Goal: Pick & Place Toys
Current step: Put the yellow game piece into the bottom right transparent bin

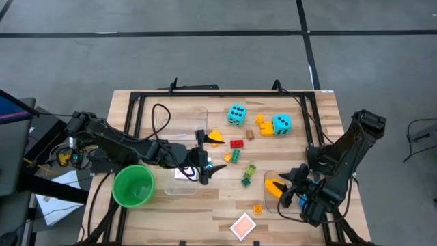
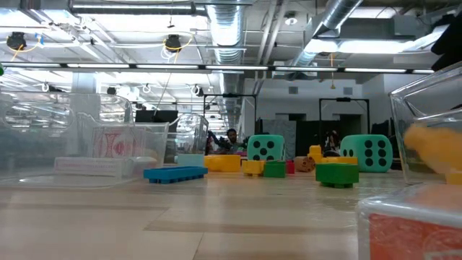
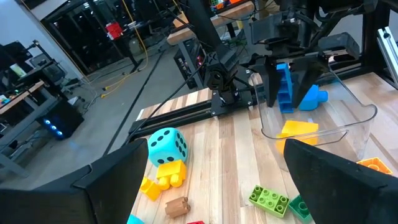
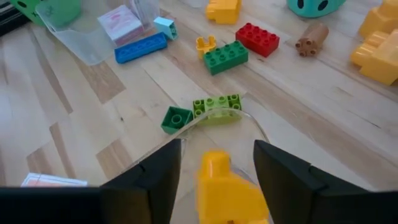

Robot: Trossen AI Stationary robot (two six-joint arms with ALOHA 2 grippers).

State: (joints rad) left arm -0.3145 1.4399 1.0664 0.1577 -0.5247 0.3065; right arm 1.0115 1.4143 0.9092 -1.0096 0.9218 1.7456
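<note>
The right gripper (image 1: 295,186) hangs over the clear bin (image 1: 268,179) at the right side of the table (image 1: 293,225), its fingers (image 4: 155,180) spread apart with a yellow brick (image 4: 227,190) lying between them but not pinched; the same brick sits inside the bin's wall in the high view. Just outside that bin's rim lie a light green brick (image 4: 216,104) and a small dark green piece (image 4: 175,118), close enough to crowd the approach. Farther toward the middle of the table are a green brick (image 4: 226,56), a red brick (image 4: 260,38), a small yellow piece (image 4: 205,45) and a brown peg (image 4: 311,38). The left gripper (image 1: 206,156) rests near the table's centre, fingers held wide with nothing between them, beside a second clear bin (image 1: 179,179) holding a card (image 4: 121,23); a blue brick (image 4: 140,48) lies at that bin's edge. The green cup (image 1: 133,186) stands beside the left arm. Two cyan dice (image 1: 237,114) sit toward the far edge, apart from each other, with yellow and orange bricks (image 1: 265,125) between them. A red-and-white playing card (image 1: 243,225) lies near the front edge, and a small orange brick (image 1: 257,209) lies just beyond it.
</note>
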